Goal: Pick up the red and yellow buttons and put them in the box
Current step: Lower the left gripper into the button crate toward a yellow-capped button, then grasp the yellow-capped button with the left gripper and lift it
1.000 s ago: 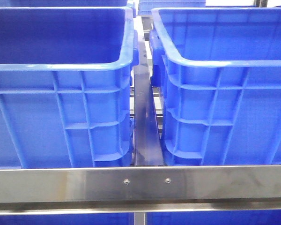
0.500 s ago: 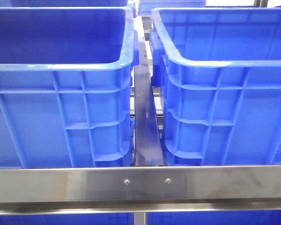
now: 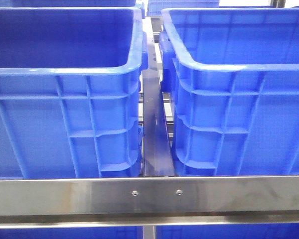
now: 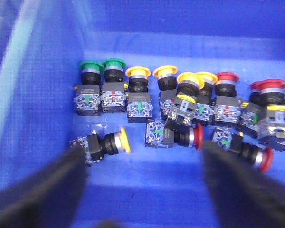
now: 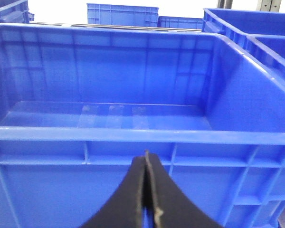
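Hovering wide open, left gripper above buttons in a crate; right gripper closed, empty, facing box.

Left gripper spread wide (fingers blurred); right gripper pressed closed.

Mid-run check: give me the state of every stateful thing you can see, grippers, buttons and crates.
left gripper: open, holding nothing, above the buttons.
right gripper: shut, empty.
yellow button: lying on its side, apart.
red button: lying on its side.
blue crate: open-topped, visible floor bare.
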Robot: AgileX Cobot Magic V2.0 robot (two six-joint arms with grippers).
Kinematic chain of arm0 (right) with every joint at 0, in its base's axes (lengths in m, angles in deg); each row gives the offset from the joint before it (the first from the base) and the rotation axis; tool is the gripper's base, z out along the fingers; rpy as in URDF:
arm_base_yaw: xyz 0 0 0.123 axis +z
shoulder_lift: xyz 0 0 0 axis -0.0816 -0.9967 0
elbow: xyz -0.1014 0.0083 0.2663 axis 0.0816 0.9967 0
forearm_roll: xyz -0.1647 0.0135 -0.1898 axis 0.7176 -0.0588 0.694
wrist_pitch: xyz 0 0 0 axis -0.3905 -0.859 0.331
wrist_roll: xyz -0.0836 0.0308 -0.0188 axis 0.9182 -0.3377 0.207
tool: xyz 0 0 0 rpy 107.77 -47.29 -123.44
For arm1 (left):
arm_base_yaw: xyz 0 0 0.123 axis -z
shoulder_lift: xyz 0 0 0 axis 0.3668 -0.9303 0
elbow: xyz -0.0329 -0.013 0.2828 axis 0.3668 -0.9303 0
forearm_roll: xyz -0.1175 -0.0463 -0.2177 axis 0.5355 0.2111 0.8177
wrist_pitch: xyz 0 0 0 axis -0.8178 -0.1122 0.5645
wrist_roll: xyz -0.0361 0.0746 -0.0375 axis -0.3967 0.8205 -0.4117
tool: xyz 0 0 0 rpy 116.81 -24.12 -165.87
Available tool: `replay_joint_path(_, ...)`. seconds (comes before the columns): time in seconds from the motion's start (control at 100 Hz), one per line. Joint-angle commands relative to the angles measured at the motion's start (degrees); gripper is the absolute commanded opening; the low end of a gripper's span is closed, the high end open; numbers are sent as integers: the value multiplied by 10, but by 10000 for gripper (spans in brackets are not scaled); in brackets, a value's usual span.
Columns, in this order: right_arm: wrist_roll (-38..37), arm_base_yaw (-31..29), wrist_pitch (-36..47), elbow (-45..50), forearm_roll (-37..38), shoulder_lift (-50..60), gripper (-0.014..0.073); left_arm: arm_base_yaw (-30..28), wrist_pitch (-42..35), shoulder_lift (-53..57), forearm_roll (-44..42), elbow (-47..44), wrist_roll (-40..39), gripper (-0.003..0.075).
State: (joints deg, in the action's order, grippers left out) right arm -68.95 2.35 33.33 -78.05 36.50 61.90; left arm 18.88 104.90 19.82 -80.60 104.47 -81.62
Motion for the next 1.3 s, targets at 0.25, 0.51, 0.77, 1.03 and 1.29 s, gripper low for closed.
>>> replay_joint_path(0.25, 1, 0, 46, -10, 7, 14, -70, 71, -18, -160, 19, 108, 19, 575)
replay_joint_path(0.51, 1, 0, 46, -10, 7, 14, -70, 94, 55, -281, -3, 190, 60, 575)
replay_joint_path(0.77, 1, 0, 46, -10, 7, 14, -70, 94, 135, -385, -14, 276, 122, 565)
replay_joint_path(1.03, 1, 0, 46, -10, 7, 14, -70, 92, 161, -457, -39, 333, 125, 565)
replay_joint_path(1.29, 1, 0, 46, -10, 7, 14, -70, 92, 178, -483, -39, 345, 125, 561)
